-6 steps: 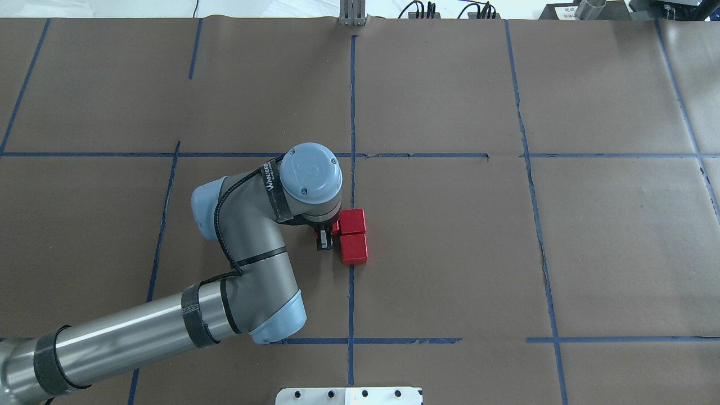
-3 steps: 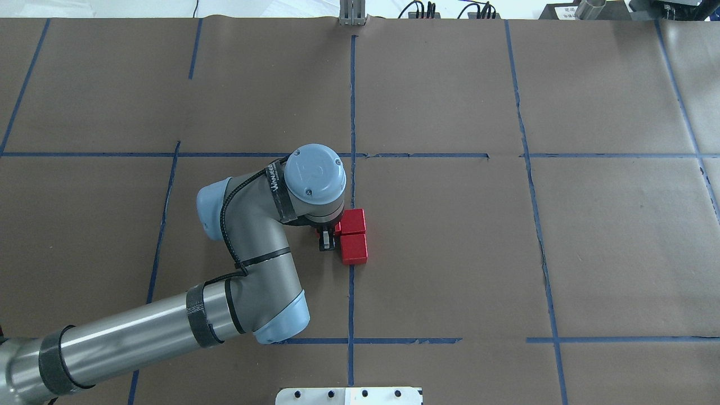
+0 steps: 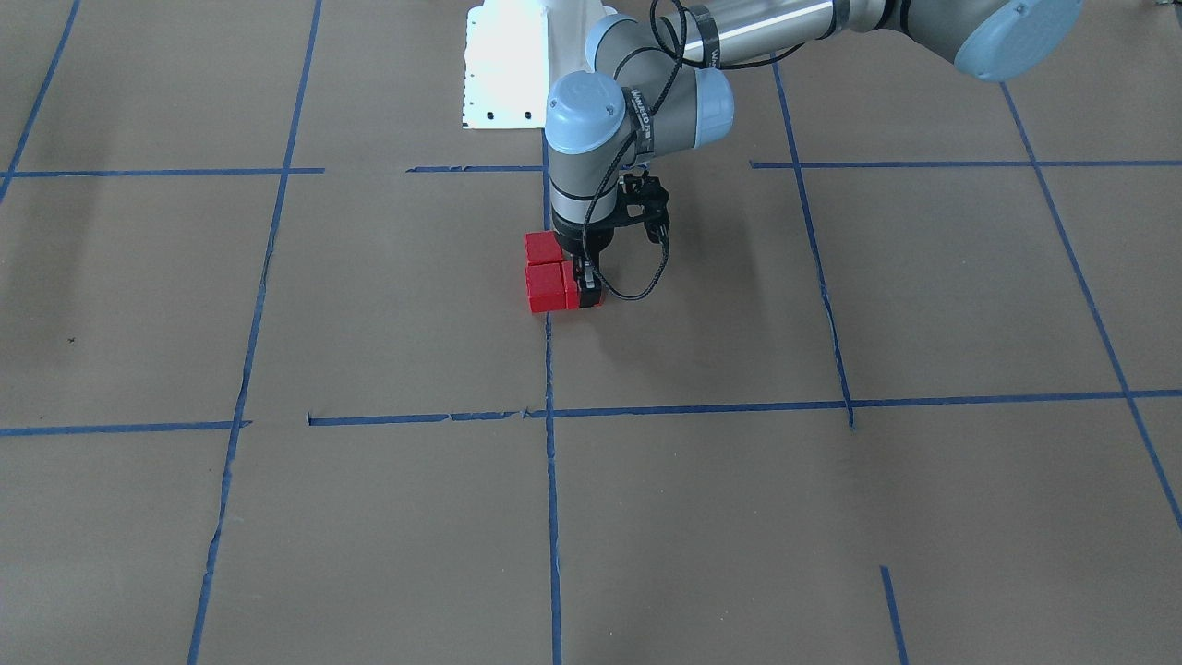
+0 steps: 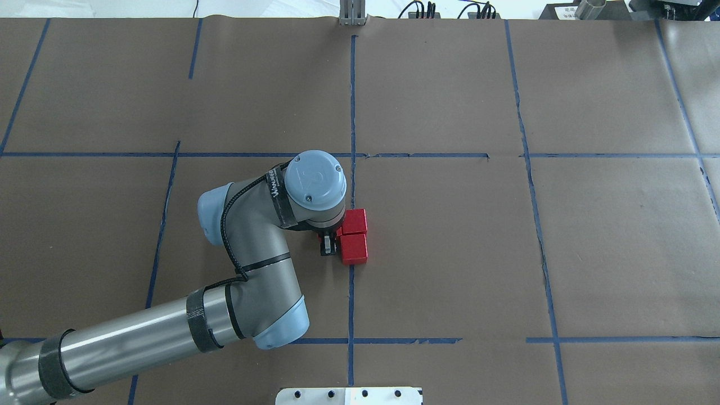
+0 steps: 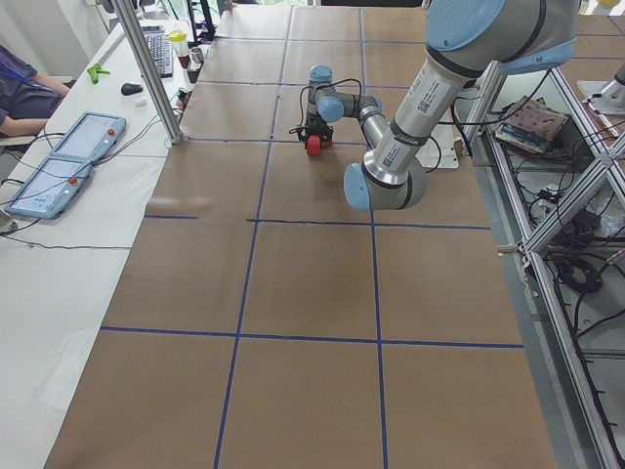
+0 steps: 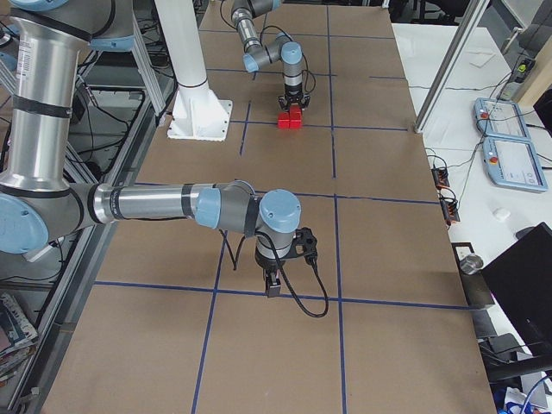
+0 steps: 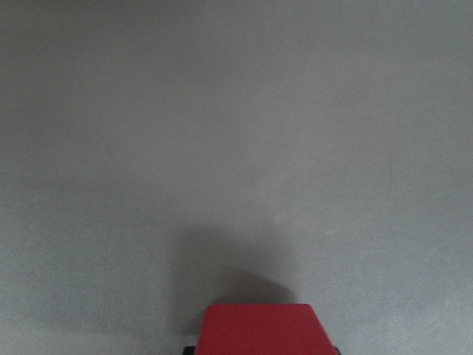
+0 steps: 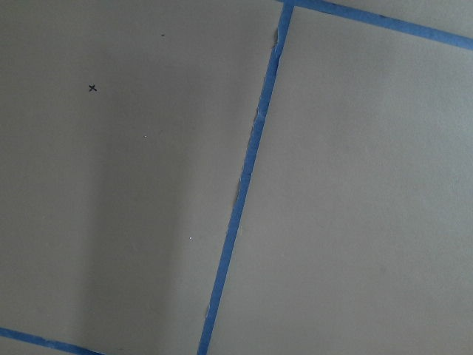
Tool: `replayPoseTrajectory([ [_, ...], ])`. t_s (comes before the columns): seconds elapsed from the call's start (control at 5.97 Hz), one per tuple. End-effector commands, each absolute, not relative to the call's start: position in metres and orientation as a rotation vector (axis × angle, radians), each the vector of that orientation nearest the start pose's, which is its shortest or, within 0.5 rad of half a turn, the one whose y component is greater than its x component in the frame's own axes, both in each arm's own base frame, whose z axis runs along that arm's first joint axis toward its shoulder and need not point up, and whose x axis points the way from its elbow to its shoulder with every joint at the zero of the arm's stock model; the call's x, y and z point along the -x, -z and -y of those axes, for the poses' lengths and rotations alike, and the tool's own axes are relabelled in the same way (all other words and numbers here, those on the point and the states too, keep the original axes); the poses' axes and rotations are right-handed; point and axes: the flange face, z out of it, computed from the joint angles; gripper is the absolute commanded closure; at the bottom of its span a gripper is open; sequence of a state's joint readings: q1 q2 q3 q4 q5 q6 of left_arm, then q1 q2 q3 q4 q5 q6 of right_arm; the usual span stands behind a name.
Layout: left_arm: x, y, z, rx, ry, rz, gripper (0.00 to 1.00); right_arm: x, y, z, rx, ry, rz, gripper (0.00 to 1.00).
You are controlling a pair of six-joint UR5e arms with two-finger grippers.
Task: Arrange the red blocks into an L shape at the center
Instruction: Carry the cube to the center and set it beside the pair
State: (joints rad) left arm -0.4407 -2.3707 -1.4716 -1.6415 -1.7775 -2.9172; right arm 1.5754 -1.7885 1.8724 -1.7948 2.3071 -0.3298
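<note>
Two red blocks (image 4: 354, 221) (image 4: 354, 249) lie touching in a line beside the vertical blue tape line (image 4: 351, 298) at the center of the brown paper. They also show in the front-facing view (image 3: 542, 247) (image 3: 545, 286). My left gripper (image 3: 585, 288) is shut on the third red block (image 3: 596, 300), low at the paper against the side of the block farther from the robot's base. The left wrist view shows this block (image 7: 259, 329) at its bottom edge. In the overhead view my wrist hides most of it (image 4: 338, 230). My right gripper (image 6: 272, 285) shows only in the exterior right view, over bare paper; I cannot tell its state.
The robot's white base plate (image 3: 503, 65) stands behind the blocks. A metal post (image 4: 352, 12) stands at the far table edge. Operator tablets (image 5: 59, 166) and a seated person (image 5: 20, 88) are on the far side. A blue tape line (image 8: 244, 185) runs below the right wrist.
My left wrist has shifted slightly right and toward the robot's base, bringing the held red block closer against the two blocks. Those two have not moved.
</note>
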Motion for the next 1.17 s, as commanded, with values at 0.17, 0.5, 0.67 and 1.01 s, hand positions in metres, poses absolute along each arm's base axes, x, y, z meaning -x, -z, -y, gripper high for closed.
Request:
replayPoseTrajectory([
  [0.17, -0.628, -0.209, 0.414, 0.577, 1.594, -0.675, 0.62, -0.068, -0.632, 0.388, 0.009, 0.259, 0.749, 0.01],
  [0.5, -0.621, -0.207, 0.421, 0.577, 1.502, -0.703, 0.00, -0.068, -0.631, 0.388, 0.008, 0.259, 0.749, 0.01],
  [0.67, -0.601, -0.206, 0.445, 0.592, 1.526, -0.701, 0.00, -0.068, -0.630, 0.389, 0.005, 0.260, 0.749, 0.01],
  [1.01, -0.561, -0.194, 0.459, 0.721, 1.443, -0.691, 0.00, -0.068, -0.629, 0.389, 0.004, 0.259, 0.748, 0.01],
])
